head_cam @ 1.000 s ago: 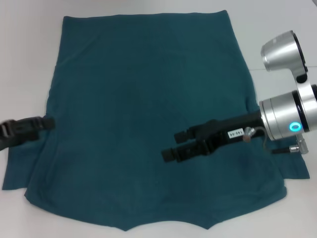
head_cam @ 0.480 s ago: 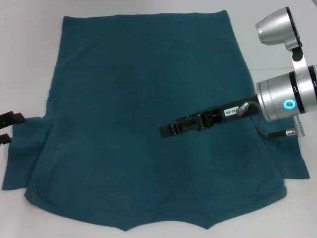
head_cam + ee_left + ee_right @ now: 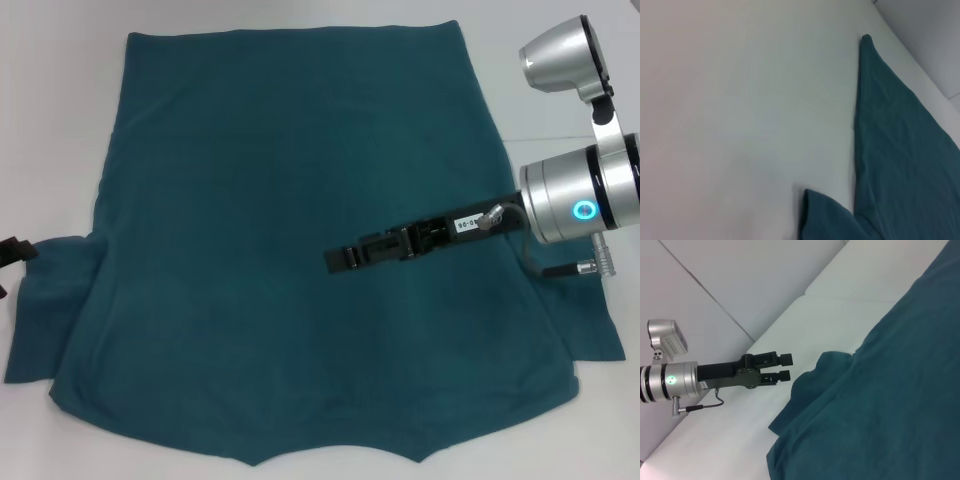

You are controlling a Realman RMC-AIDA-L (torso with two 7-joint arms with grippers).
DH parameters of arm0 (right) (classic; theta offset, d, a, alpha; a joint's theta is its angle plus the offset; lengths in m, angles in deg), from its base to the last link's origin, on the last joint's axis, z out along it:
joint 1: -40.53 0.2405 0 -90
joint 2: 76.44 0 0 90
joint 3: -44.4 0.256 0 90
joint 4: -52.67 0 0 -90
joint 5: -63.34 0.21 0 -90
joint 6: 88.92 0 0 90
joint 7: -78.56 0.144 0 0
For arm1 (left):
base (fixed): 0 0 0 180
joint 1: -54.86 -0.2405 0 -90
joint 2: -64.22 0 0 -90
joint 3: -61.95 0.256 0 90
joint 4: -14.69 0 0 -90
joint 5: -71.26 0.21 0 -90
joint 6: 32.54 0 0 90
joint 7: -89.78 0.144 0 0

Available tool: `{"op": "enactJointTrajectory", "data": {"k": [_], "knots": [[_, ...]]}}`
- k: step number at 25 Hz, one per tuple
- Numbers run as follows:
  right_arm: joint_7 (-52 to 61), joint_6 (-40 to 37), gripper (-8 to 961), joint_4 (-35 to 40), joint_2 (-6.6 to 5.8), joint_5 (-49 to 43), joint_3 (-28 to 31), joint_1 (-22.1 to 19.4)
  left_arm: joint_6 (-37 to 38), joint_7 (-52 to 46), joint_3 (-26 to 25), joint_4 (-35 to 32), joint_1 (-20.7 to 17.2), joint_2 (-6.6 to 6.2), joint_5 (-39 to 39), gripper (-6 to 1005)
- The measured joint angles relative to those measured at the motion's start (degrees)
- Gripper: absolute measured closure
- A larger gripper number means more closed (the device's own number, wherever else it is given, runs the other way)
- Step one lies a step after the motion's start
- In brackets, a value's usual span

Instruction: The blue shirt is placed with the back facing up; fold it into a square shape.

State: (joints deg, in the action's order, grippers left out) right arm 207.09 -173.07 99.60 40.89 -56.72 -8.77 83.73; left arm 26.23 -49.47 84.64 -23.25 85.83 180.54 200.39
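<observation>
A blue shirt (image 3: 300,240) lies flat on a white tabletop (image 3: 50,120); right gripper (image 3: 335,262) hovers over its middle, jaws' state unclear; left gripper (image 3: 785,366), jaws widely spread, waits beside its sleeve.

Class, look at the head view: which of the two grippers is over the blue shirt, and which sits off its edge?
The right gripper reaches over the middle of the blue shirt. The left gripper sits at the left sleeve's outer edge, mostly out of view.

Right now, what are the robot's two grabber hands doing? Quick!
Left gripper: open, empty, beside the blue shirt's left sleeve.
Right gripper: over the shirt; empty, whether open or closed cannot be told.
</observation>
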Motion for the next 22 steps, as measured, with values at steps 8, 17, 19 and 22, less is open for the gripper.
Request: {"op": "enactJointTrajectory", "data": {"k": [8,17,19,22], "knots": [[-0.5,0.2,24,-0.2,0.15,0.0,1.9,-0.2,-3.2,1.8,0.7,2.4,0.2,0.16,0.0,175],[-0.6,1.0,24,-0.6,0.16,-0.3,2.0,-0.2,-4.3,2.1,1.0,3.7,0.9,0.31,0.1,174],[-0.7,1.2,24,-0.8,0.07,-0.3,2.0,-0.2,-4.3,2.1,1.2,4.1,1.1,0.38,0.0,174],[-0.8,1.4,24,-0.9,0.06,-0.3,2.0,-0.2,-4.1,2.1,1.4,4.6,1.5,0.63,-0.2,174]]}}
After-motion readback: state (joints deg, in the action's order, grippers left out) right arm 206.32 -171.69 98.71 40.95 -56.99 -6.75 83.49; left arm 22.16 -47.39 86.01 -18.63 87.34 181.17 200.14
